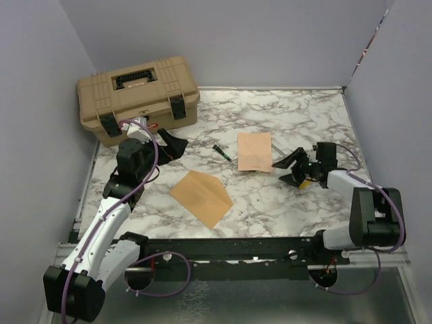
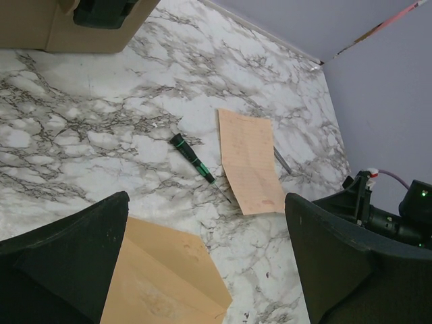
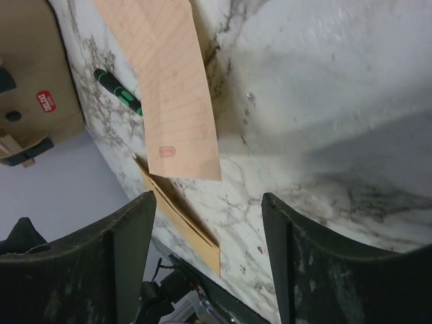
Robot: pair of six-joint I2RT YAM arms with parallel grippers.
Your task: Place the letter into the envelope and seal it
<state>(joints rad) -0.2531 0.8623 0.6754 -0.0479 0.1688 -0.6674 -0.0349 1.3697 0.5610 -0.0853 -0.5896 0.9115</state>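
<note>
lying flat: one letter (image 1: 254, 151), one envelope (image 1: 201, 196); left fingers (image 2: 67, 263), right fingers (image 3: 128, 256) spread, empty.

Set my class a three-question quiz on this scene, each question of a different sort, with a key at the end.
1. True or false: the letter already lies inside the envelope.
2. In the top view, which thing lies just left of the letter? A: a green-handled screwdriver. B: a pair of scissors. C: a roll of tape.
3. Fill in the gap: the left gripper and the right gripper both stand ____ and hold nothing.

Key
1. False: the two lie apart.
2. A.
3. open.
</note>
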